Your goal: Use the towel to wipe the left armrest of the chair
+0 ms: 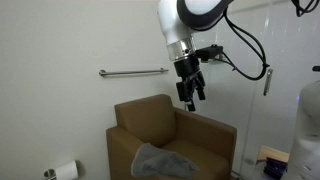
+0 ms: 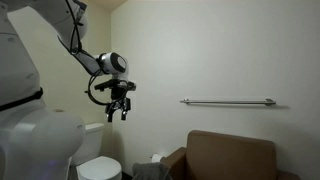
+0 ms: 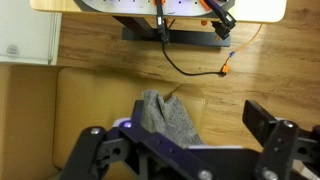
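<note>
Your claw hangs spread wide and empty; the towel lies draped over the chair's armrest, below and slightly left in frame.

Both exterior views stand well back, facing the grab bar and the chair from different angles; the wrist view looks straight down, close, onto the towel.

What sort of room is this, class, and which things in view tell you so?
Most likely a bathroom, perhaps an accessible one. A grab bar is fixed to the wall, a paper roll hangs low beside it, and what looks like a toilet stands nearby. The brown armchair is unusual here.
</note>
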{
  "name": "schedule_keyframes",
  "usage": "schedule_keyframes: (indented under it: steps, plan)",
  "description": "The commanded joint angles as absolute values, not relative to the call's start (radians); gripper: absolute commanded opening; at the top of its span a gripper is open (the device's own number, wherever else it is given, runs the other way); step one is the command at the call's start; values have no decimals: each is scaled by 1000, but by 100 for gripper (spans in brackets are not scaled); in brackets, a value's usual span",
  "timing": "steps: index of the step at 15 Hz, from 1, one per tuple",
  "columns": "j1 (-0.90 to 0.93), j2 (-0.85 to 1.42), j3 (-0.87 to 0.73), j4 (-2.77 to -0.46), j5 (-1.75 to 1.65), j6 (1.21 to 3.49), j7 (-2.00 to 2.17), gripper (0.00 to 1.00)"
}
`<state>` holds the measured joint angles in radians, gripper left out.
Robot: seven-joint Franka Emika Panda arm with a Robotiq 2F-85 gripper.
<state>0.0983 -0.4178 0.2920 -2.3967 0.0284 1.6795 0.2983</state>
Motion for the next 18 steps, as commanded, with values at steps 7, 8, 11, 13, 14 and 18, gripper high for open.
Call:
schedule_keyframes:
  steps: [7, 8, 11, 13, 14, 18]
  plan:
    - [117, -411, 273, -2412, 21, 1704, 316, 100]
    - [114, -402, 272, -2437, 17, 1760, 321, 100]
    - [99, -347, 258, -2514, 8, 1995, 318, 100]
    - [89, -286, 236, -2542, 8, 2167, 301, 100]
    - [86, -243, 220, -2543, 17, 2257, 284, 100]
    - [96, -9, 189, -2537, 17, 2601, 269, 100]
